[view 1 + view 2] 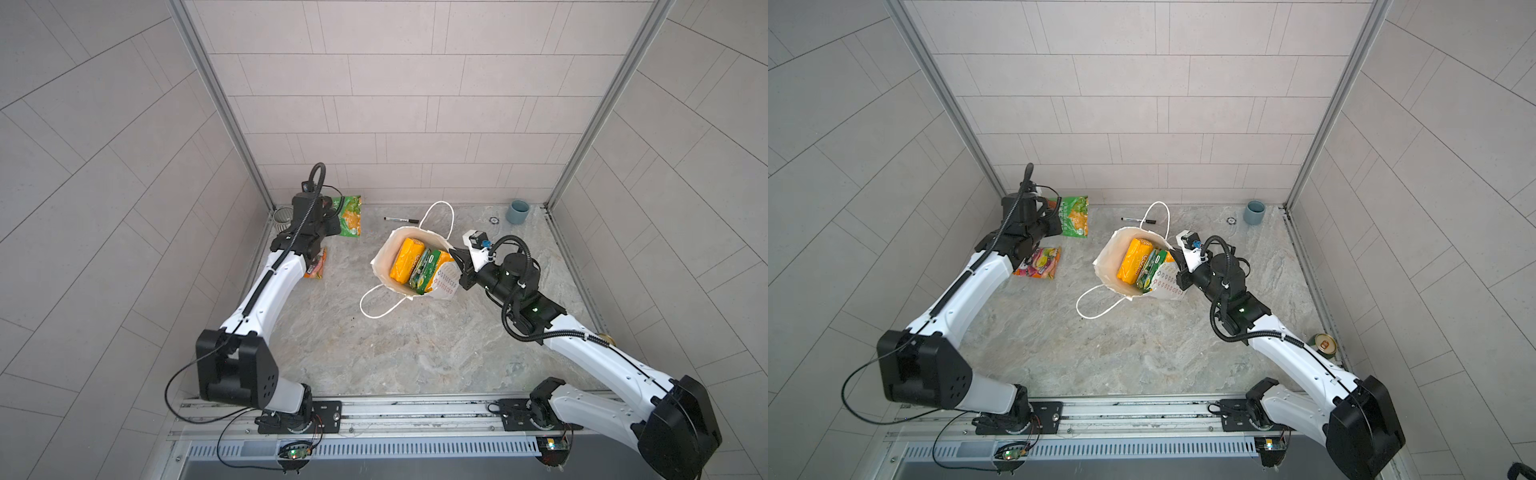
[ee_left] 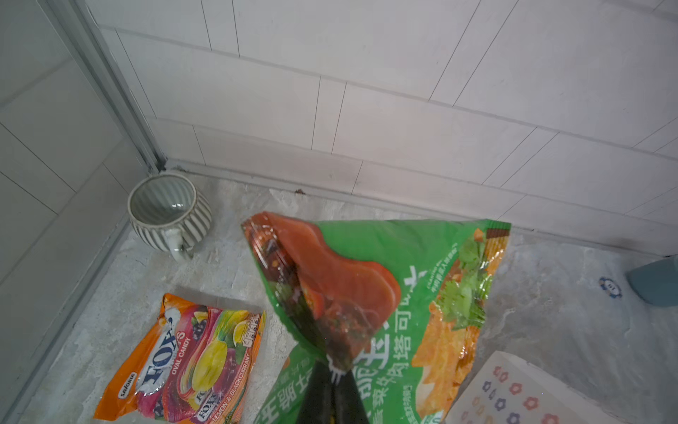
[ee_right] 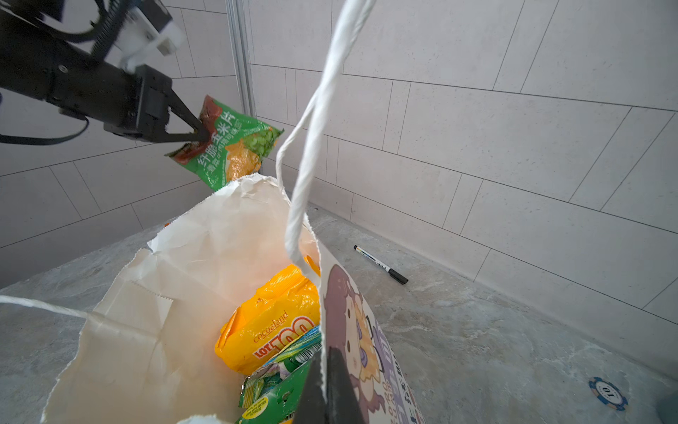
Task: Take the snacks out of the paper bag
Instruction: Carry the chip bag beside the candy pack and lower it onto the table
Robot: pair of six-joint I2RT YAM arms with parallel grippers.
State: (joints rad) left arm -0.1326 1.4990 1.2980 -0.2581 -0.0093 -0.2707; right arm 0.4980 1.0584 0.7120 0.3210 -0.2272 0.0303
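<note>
Three tiled walls point(image 1: 415, 104) enclose a mottled stone worktop point(image 1: 395, 353). The bag point(image 1: 388, 270) stands open, packets point(image 1: 405, 259) inside, right tool point(image 1: 454, 253) pinching its rim. Left of the bag, left tool point(image 3: 200, 134) grips a green packet point(image 3: 234, 147) aloft.

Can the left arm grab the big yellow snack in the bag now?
Probably not yet. The left pincer is shut on a green packet, away from the paper bag. The bag's mouth is open, its rim held by the right pincer, and the big yellow snack lies uncovered.
</note>
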